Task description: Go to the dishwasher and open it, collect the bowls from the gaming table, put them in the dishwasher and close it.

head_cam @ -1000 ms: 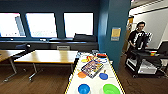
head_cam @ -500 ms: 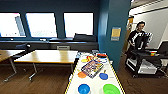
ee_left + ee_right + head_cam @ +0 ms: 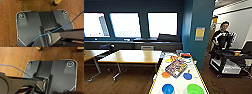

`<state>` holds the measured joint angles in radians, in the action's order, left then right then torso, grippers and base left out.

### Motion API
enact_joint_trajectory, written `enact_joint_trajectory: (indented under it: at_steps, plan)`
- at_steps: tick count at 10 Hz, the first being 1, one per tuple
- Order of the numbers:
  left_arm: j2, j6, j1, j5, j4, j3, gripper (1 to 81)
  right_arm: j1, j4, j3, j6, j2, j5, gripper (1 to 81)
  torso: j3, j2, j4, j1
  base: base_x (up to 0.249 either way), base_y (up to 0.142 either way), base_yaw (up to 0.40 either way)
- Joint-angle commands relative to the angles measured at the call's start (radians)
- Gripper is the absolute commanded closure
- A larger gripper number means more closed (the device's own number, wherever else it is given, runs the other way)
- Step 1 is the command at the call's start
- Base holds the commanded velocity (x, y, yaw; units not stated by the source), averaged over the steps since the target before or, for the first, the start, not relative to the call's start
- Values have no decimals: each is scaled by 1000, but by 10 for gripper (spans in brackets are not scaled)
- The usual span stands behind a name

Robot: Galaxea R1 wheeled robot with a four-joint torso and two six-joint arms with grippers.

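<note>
**Approach to the gaming table**

A dark-blue room with bright windows is shown. From left: wood-topped dining tables; the white, yellow-rimmed gaming table, bearing a deep blue plastic bowl and a lime-green one; a person. Whether either gripper is spread cannot be told. The table end is best approached squarely and slowly.

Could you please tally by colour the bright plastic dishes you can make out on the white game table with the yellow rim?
On the gaming table:
Deep blue bowl: 1
Lime-green bowl: 1
Flat blue dish: 1
Flat orange dish: 1
Total: 4; the far end is too cluttered to tally.
</note>
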<state>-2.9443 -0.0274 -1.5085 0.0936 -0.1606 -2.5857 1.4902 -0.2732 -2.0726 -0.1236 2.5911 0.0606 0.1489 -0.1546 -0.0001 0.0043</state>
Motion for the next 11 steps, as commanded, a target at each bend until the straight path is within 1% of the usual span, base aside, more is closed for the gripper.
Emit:
enact_joint_trajectory:
  at_steps: [1,2,4,5,6,8,9,11]
  plan:
    - [0,0,50,-43,-7,6,10,-108,5,426,-77,-417,18,10,0,0,0,0,0,0,0]
    - [0,0,50,-43,-8,6,10,-142,5,494,-99,-503,13,10,0,0,0,0,0,0,0]
    - [-3,0,50,-43,-8,2,10,-221,9,623,-105,-653,4,10,0,0,0,0,0,0,0]
    - [-4,0,50,-43,-8,2,10,-251,6,675,-119,-702,-2,10,32,0,0,0,0,0,0]
    - [-6,0,50,-43,-8,2,10,-284,6,719,-123,-746,-36,10,81,0,0,0,0,0,0]
    - [-6,0,50,-41,-3,7,10,-345,8,793,-125,-823,-81,10,134,0,0,-1,0,0,0]
    - [-7,0,50,-41,-2,7,10,-372,12,819,-135,-857,-88,10,166,0,0,0,0,0,0]
    - [-4,0,50,-41,0,4,10,-428,12,870,-143,-906,-143,10,237,0,0,0,0,0,0]
